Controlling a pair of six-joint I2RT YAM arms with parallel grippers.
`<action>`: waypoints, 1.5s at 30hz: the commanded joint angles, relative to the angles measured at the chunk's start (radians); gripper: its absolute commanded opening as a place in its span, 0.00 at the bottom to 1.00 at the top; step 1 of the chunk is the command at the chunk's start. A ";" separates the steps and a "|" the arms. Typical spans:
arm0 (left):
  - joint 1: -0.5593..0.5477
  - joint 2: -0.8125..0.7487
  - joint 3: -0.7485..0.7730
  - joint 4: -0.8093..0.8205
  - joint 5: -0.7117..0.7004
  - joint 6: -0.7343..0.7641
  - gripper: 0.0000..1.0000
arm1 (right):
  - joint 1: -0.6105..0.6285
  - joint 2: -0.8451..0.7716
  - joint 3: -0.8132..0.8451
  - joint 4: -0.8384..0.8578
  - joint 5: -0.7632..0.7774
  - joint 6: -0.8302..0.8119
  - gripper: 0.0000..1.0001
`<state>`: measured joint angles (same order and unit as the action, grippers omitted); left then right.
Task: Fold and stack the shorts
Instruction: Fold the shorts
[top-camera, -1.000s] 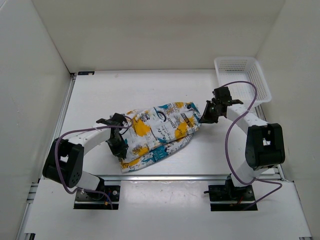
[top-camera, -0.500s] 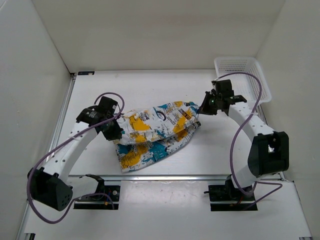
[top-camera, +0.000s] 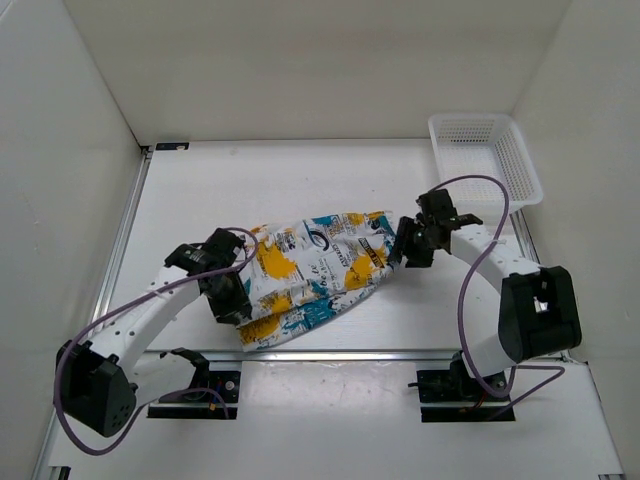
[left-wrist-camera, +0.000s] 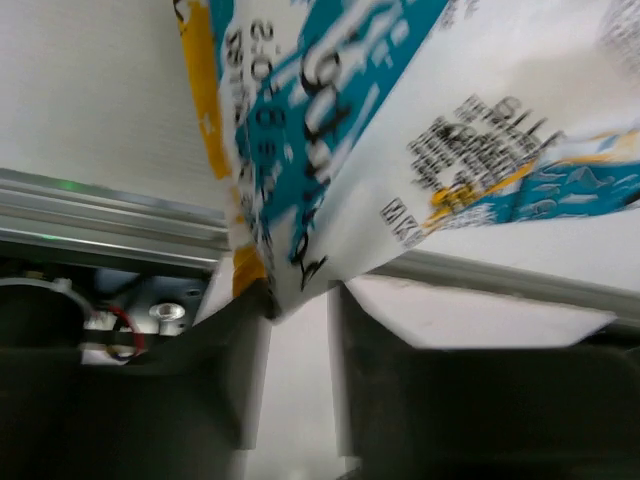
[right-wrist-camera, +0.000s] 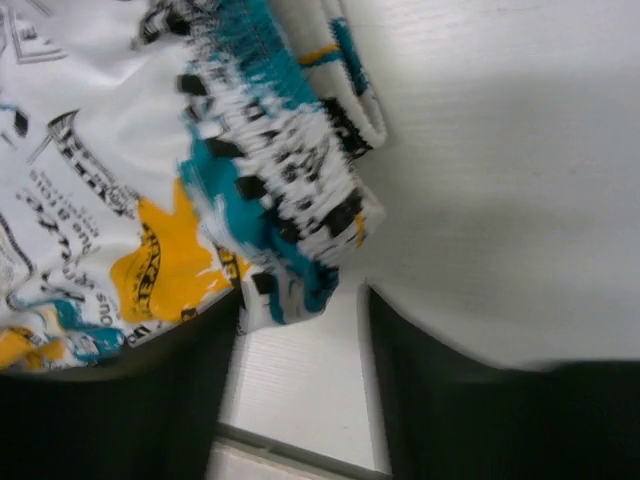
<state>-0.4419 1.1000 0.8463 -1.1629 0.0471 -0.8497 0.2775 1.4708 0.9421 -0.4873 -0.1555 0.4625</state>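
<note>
The shorts (top-camera: 315, 270) lay in a rumpled, doubled-over bundle on the table (top-camera: 250, 185), about midway between its left and right edges and closer to the near edge, with their lower left corner almost at the metal rail (top-camera: 350, 352) along that edge. The black lettering printed among the yellow and teal patches was too small from above and too blurred in both wrist views to read. The left gripper (top-camera: 232, 300) sat at the left end of the bundle; in its wrist view its fingers (left-wrist-camera: 240, 360) stood apart with a clear gap, and a corner of the fabric hung just at their tips, not pinched. The right gripper (top-camera: 403, 250) sat at the right end, by the gathered waistband (right-wrist-camera: 290, 190); its fingers (right-wrist-camera: 150, 400) were also spread, the band lying at their mouth, unclamped. A white mesh basket (top-camera: 520, 165) stood in the far right corner, well apart from the shorts
</note>
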 joint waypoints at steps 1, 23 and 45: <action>-0.004 0.044 -0.004 0.042 0.039 0.015 0.62 | 0.003 0.017 0.017 0.018 0.045 -0.015 0.71; 0.178 0.354 0.112 0.238 -0.047 0.078 0.72 | -0.046 0.289 0.113 0.239 -0.095 0.090 0.06; 0.140 0.619 0.260 0.359 -0.059 0.103 0.10 | -0.026 -0.162 0.084 -0.016 0.306 -0.036 0.00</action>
<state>-0.3088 1.6760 1.0557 -0.8696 -0.0154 -0.7456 0.2344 1.3140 0.9432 -0.4931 0.1162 0.4637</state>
